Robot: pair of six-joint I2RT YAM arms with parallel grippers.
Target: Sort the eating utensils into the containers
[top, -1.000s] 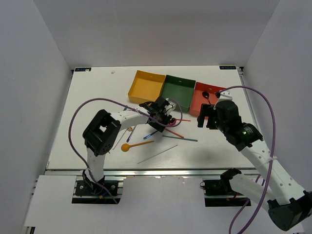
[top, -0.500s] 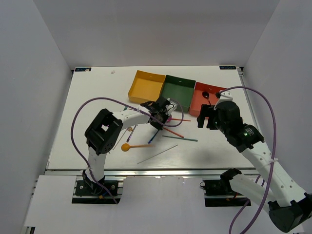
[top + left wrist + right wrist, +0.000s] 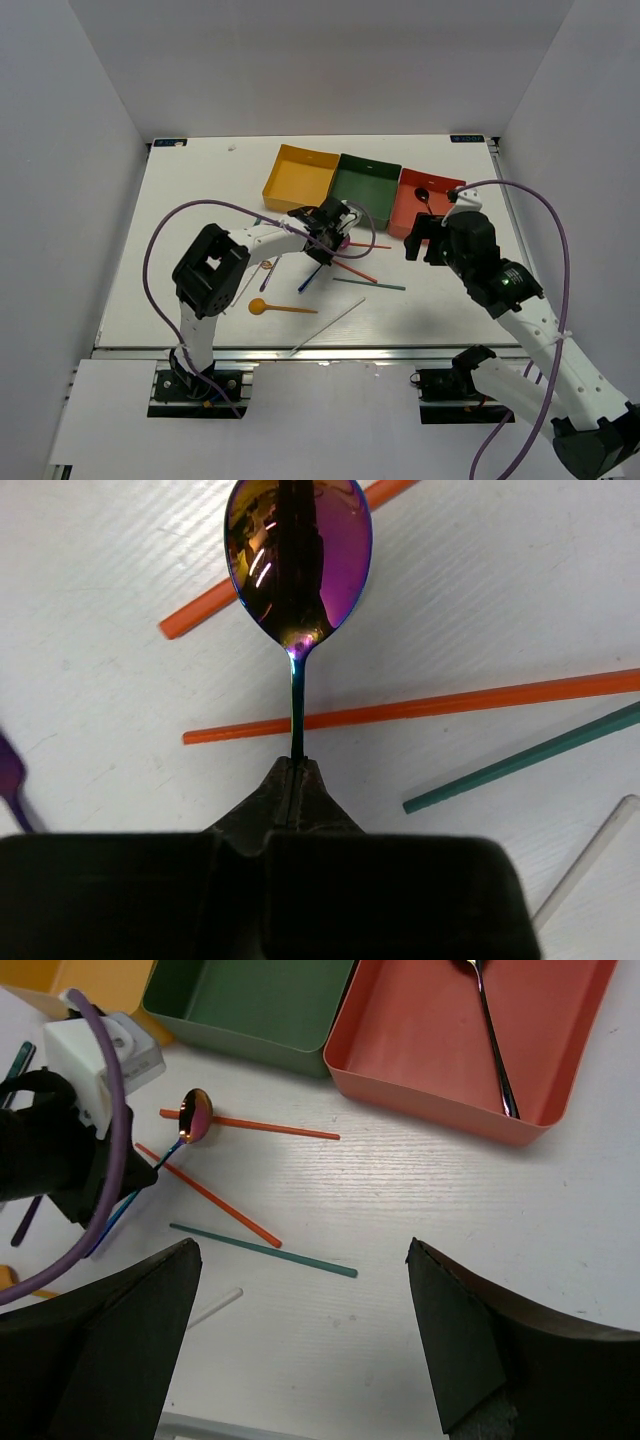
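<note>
Pinching the iridescent spoon [image 3: 298, 560] by its thin handle, the left gripper [image 3: 297, 765] has its jaws closed, and the bowl points forward over two red chopsticks [image 3: 430, 705]. It probably belongs in the red-orange tray [image 3: 420, 1035], where a dark utensil [image 3: 492, 1035] already lies. The right gripper [image 3: 302, 1260] hangs wide and empty just before that tray, crowding the approach along the dark green tray [image 3: 250, 1000].

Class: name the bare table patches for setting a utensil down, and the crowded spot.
Bare: far-left table, left of the yellow tray; near-right, between the green chopstick and the edge. Crowded: around the left gripper, amid red chopsticks.
</note>
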